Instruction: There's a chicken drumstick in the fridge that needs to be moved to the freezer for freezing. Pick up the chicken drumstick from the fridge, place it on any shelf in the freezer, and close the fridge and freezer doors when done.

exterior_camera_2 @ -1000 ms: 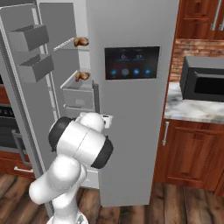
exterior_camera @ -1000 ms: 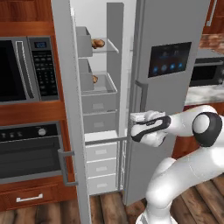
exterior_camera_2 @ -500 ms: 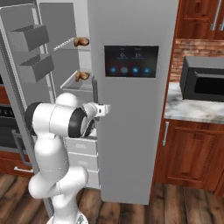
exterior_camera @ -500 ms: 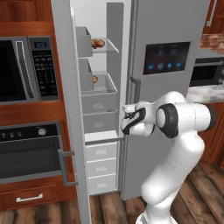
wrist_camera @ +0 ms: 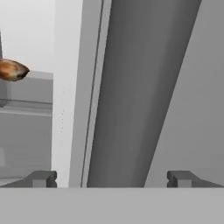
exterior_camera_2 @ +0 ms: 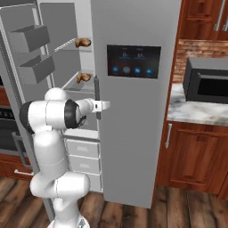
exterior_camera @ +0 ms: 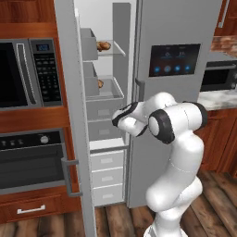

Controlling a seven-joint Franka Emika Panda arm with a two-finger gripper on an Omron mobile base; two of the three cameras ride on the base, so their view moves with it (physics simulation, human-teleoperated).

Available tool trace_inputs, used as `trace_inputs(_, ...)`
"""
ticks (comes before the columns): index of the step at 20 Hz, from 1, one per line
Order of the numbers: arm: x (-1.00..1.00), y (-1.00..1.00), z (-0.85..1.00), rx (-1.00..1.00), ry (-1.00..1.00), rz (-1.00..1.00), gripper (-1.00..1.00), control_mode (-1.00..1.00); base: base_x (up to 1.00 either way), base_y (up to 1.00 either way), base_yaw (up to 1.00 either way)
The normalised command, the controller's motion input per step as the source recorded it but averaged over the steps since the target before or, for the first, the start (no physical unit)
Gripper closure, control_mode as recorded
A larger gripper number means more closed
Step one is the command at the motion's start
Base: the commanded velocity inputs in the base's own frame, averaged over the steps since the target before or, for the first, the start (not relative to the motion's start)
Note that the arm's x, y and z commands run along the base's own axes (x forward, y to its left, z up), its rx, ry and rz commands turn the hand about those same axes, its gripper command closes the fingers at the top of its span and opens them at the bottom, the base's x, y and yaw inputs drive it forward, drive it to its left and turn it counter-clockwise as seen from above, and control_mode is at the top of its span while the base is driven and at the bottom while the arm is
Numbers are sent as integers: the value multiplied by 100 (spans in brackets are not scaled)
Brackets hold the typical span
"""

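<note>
The freezer (exterior_camera: pixel 104 106) stands open, its plain door (exterior_camera: pixel 69 115) swung out to the left with grey bins on it. On its top glass shelf (exterior_camera_2: pixel 67 44) lies the golden-brown chicken drumstick (exterior_camera: pixel 103 46) (exterior_camera_2: pixel 83 42). A second drumstick of about the same size rests one shelf lower. The fridge door (exterior_camera: pixel 185 139) (exterior_camera_2: pixel 133 147) with the dark panel is shut. My gripper (exterior_camera: pixel 115 121) (exterior_camera_2: pixel 107 105) (wrist_camera: pixel 112 178) is open and empty, level with the fridge door's handle (exterior_camera_2: pixel 96 95), with a grey vertical bar between its fingertips (wrist_camera: pixel 43 178).
A built-in microwave (exterior_camera: pixel 28 74) and oven (exterior_camera: pixel 32 157) fill the wall left of the open freezer door. Grey drawers (exterior_camera: pixel 106 178) sit low in the freezer. To the right is a marble counter (exterior_camera_2: pixel 196 111) with a second microwave (exterior_camera_2: pixel 205 84) over wood cabinets.
My hand has moved left and a little up, from in front of the fridge door to its left edge. The elbow has swung up and to the left. The gripper stays open.
</note>
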Motion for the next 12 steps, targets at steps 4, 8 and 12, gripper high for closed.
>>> trace_inputs(4, 34, 1, 32, -2, 3, -8, -100, -100, 0, 0, 0)
trace_inputs(8, -36, 0, 63, 0, -3, -3, -100, -100, 0, 0, 0)
trace_inputs(12, -58, -2, 57, 0, -2, -8, -100, -100, 0, 0, 0)
